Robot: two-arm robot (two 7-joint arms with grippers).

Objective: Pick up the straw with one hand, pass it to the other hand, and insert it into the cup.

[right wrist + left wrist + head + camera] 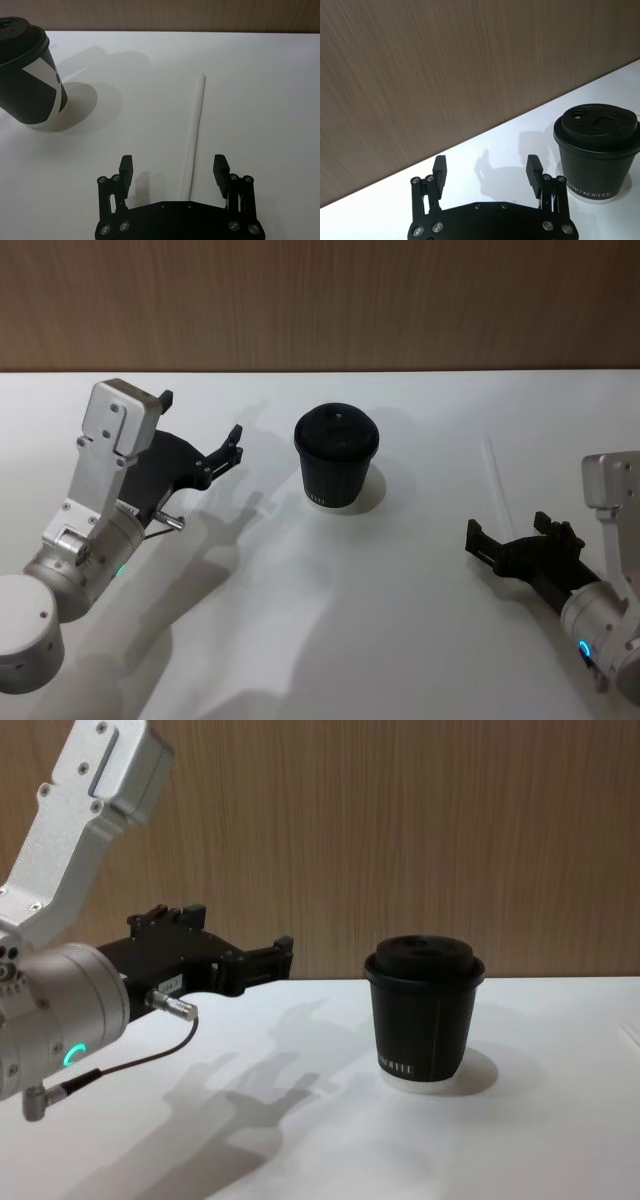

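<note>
The black ribbed cup (337, 455) with its domed lid stands upright mid-table, also seen as cup (425, 1015), cup (597, 150) and cup (30, 75). The white straw (493, 478) lies flat on the table to the cup's right. In the right wrist view the straw (196, 130) runs lengthwise between the spread fingers of my right gripper (173, 165), its near end passing under the palm. My right gripper (510, 532) is open and holds nothing. My left gripper (200, 420) hovers open and empty left of the cup, also seen as left gripper (250, 955) and left gripper (486, 167).
The white table (330, 620) ends at a wood-panelled wall (320, 300) behind the cup. Shadows of the arms fall on the table between the left arm and the cup.
</note>
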